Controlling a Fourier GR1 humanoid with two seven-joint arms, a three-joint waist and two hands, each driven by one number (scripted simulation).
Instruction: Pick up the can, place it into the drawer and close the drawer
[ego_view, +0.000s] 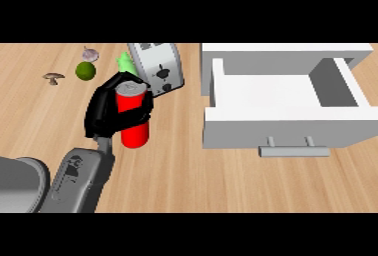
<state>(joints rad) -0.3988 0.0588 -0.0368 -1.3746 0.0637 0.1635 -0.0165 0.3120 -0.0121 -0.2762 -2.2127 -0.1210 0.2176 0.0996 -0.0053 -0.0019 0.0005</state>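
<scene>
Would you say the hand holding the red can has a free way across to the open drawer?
Probably yes: the left hand grips the can, and only bare counter separates it from the open drawer.

Bright, even light, no glare; soft shadow inside drawer (284, 95), right of left hand (114, 110); no blur.

On the counter (184, 175): 1 red can (133, 117), 1 white drawer (284, 107) with 1 handle (294, 150), 1 toaster (157, 66), 1 lime (86, 71), 1 mushroom (53, 77), 1 garlic bulb (90, 52), and 1 pale green item (124, 61) behind the can.
</scene>
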